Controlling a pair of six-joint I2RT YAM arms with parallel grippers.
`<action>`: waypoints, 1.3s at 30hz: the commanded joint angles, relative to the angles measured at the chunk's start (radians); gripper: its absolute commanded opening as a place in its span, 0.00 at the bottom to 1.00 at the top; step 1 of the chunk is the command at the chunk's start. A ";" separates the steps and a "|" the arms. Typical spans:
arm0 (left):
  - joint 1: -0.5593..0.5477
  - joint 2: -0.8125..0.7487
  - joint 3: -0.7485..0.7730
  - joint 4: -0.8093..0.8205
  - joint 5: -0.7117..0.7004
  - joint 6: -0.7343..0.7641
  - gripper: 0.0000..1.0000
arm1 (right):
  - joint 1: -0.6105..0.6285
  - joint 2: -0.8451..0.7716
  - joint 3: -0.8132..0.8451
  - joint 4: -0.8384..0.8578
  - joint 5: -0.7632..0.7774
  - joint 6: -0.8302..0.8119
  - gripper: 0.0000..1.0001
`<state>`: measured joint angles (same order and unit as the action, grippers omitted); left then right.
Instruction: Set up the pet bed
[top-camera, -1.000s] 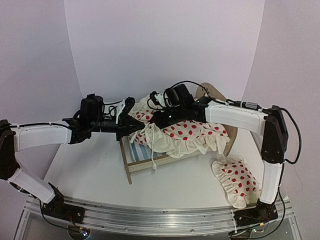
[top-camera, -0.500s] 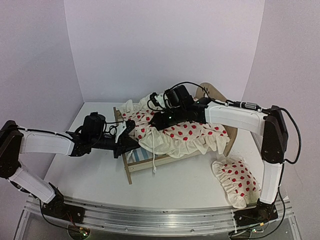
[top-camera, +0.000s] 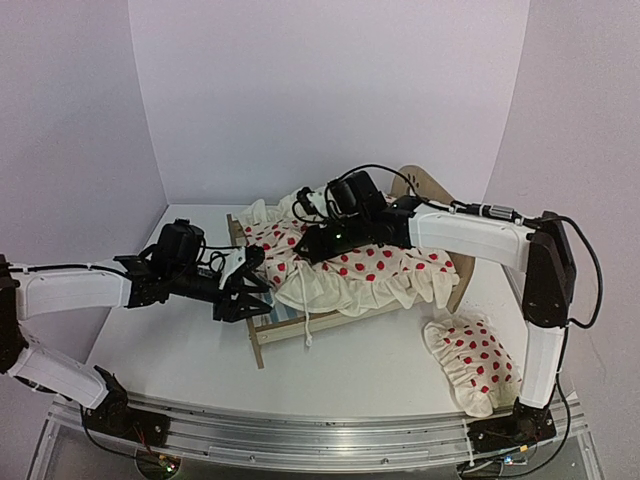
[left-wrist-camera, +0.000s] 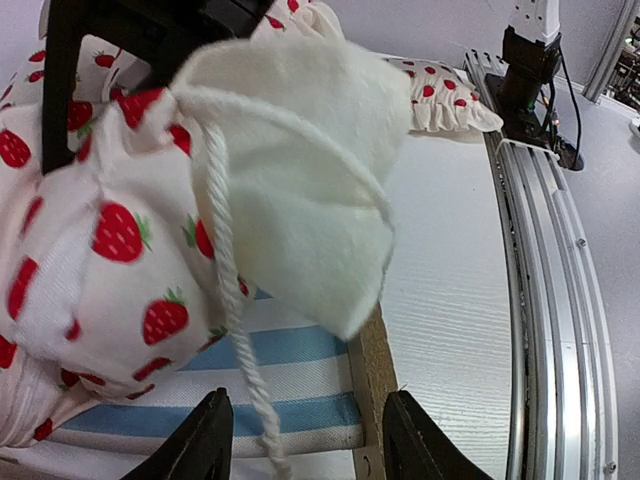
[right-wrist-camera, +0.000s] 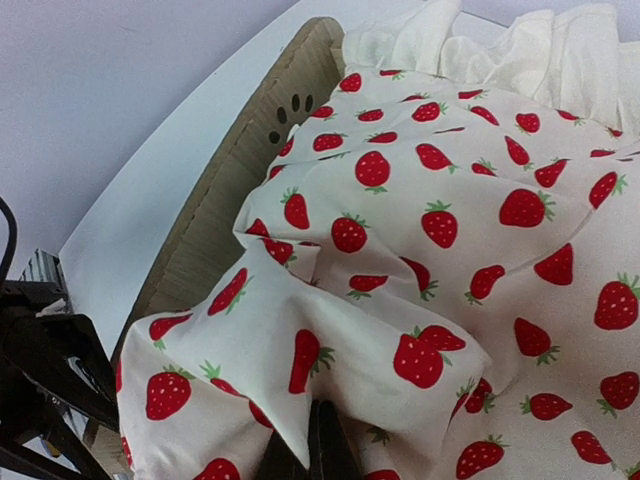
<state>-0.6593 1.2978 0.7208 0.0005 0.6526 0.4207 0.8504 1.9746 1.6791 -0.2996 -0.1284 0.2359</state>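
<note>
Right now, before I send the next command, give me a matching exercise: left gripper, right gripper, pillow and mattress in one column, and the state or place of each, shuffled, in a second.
Column one:
1 left gripper
2 right gripper
3 pillow
4 mattress

Column two:
A lying on the table, outside the pet bed
B shut on the blanket
C mostly under the blanket, stripes showing at the foot end
D open, holding nothing

Pairs: 1-D, 2-B, 3-A, 4-C
</note>
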 joint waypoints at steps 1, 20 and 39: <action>0.023 -0.074 0.123 -0.151 0.017 0.062 0.56 | 0.071 0.009 0.022 0.021 -0.076 0.067 0.00; -0.200 0.028 0.370 -0.596 -0.236 0.241 0.56 | 0.116 -0.038 0.014 0.040 0.070 0.138 0.68; -0.266 0.361 0.443 -0.668 -0.470 0.222 0.59 | 0.062 -0.434 -0.350 -0.093 0.238 0.146 0.93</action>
<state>-0.9296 1.5768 1.1193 -0.6263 0.2711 0.6750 0.9104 1.5342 1.3729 -0.3612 0.1302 0.3543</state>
